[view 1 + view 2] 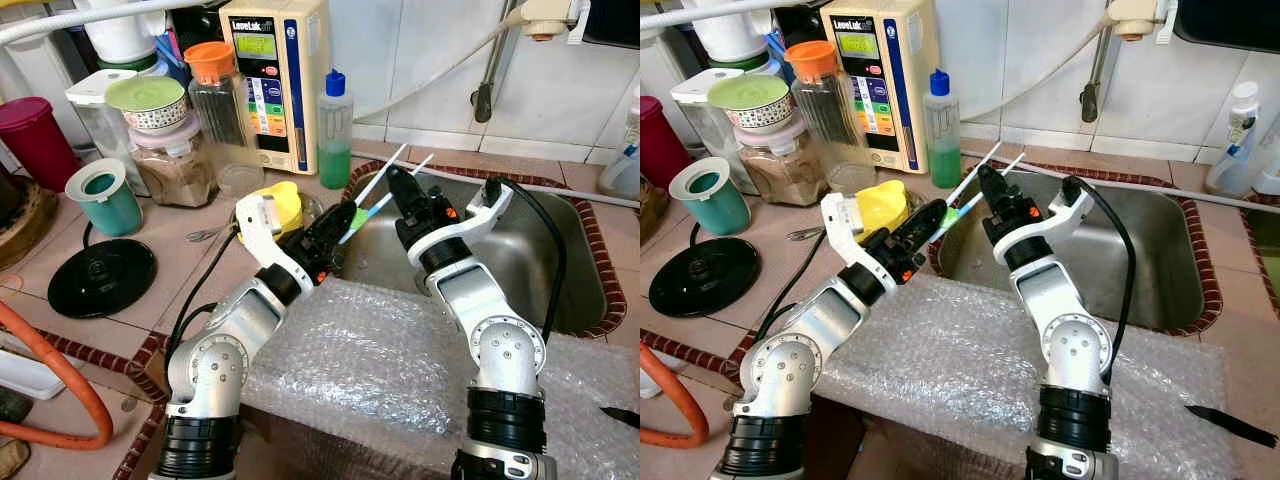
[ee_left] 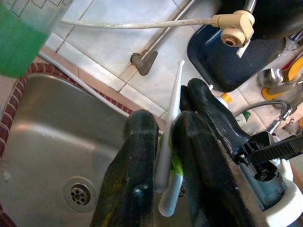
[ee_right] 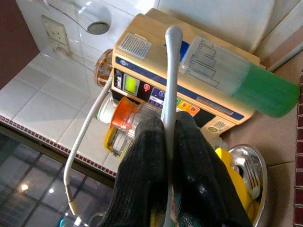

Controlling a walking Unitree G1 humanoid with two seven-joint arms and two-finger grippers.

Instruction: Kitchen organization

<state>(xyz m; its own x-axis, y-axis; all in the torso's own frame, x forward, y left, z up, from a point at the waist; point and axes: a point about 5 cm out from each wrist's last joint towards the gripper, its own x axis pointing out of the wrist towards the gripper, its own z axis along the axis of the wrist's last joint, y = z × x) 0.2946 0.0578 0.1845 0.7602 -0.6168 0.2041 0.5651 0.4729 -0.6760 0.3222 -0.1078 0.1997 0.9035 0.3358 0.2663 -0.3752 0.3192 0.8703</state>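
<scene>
Both grippers meet over the left rim of the steel sink [image 1: 560, 250]. My left gripper [image 1: 343, 218] is shut on a pair of thin white chopsticks with a green joining piece, which slants up toward the tiled wall. Close beside it, my right gripper [image 1: 396, 180] is shut on one of the chopsticks [image 3: 171, 71]; a blue section [image 1: 383, 203] shows below its fingers. The two chopsticks [image 1: 985, 160] run almost parallel. In the left wrist view a black finger [image 2: 215, 118] of the right gripper lies right next to the left gripper [image 2: 164, 122].
A green soap bottle [image 1: 334, 130], a cream appliance [image 1: 275, 80] and jars [image 1: 170, 140] line the counter behind. A steel bowl with a yellow holder [image 1: 282, 203] sits left of the sink. Bubble wrap [image 1: 370, 360] covers the front counter. A black knife [image 1: 1230, 425] lies at the right.
</scene>
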